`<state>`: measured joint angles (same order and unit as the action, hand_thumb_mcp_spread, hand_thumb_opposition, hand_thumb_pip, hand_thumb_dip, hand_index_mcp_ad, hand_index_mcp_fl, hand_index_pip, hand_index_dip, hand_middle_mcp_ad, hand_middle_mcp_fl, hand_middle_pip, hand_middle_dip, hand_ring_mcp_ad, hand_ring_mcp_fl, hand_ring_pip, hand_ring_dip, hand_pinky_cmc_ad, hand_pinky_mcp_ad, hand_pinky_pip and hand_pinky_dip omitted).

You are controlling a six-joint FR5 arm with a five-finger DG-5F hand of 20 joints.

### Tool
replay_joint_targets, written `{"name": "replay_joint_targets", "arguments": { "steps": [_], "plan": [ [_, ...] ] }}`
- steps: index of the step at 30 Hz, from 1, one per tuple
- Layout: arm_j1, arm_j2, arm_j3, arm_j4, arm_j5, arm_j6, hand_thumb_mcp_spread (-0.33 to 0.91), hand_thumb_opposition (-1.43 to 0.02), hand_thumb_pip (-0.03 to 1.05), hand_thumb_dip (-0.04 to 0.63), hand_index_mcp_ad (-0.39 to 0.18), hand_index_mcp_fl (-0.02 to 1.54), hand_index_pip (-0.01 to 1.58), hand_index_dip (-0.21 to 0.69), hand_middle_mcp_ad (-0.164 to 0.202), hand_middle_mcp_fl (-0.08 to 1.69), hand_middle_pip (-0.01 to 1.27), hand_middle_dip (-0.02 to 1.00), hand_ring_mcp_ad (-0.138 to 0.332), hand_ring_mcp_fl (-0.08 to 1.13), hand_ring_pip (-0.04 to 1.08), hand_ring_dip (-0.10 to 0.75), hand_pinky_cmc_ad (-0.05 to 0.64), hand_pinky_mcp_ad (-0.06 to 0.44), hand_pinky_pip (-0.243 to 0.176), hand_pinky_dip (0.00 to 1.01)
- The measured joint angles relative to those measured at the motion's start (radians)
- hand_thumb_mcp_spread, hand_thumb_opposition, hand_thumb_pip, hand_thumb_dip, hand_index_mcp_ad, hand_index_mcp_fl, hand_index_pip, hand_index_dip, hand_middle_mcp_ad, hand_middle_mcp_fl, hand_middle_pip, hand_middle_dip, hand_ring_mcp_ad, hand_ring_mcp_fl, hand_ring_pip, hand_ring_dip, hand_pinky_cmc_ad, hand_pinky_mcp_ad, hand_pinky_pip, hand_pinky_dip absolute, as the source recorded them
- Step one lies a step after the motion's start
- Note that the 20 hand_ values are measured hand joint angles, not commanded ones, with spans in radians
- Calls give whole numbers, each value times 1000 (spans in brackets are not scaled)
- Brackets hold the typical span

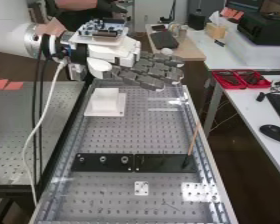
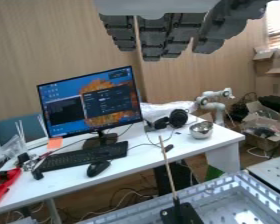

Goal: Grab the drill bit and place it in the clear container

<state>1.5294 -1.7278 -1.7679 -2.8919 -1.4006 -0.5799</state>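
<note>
The hand (image 1: 149,71) is open above the far end of the perforated bench in the high view, its fingers straight and pointing right, holding nothing. Straight fingers of the hand (image 2: 165,37) also hang into the wrist view. A thin tan rod (image 1: 193,137) stands slightly tilted at the right end of a black plate (image 1: 165,162), well away from the hand. In the wrist view the rod (image 2: 168,170) rises from a black mount (image 2: 180,214). Whether this rod is the drill bit I cannot tell. No clear container can be made out with certainty.
Below the hand, toward the left, a white block (image 1: 106,99) sits on a pale plate. A second black plate (image 1: 103,162) carries several round fittings. Red trays (image 1: 232,80) and a mouse (image 1: 275,132) lie on the side desk. A metal bowl (image 2: 201,130) stands on a desk.
</note>
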Motion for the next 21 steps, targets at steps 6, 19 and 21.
{"name": "replay_joint_targets", "arguments": {
  "steps": [6, 19, 21],
  "plan": [
    [-17, -47, -38, 60, -22, 35, 37, -122, 147, 14, 56, -12, 7, 19, 56, 35, 37, 28, 2, -12, 21, -9, 65, 26, -10, 37],
    [-19, -160, -71, 129, 82, 101, 99, -695, 309, 14, 157, 7, 63, 31, 171, 52, 140, 26, 152, 14, 101, -37, 314, 202, -89, 215],
    [-20, -180, -69, 131, 92, 114, 101, -724, 316, 14, 164, 9, 70, 31, 173, 51, 141, 24, 162, 26, 106, -37, 312, 215, -91, 227]
  ]
}}
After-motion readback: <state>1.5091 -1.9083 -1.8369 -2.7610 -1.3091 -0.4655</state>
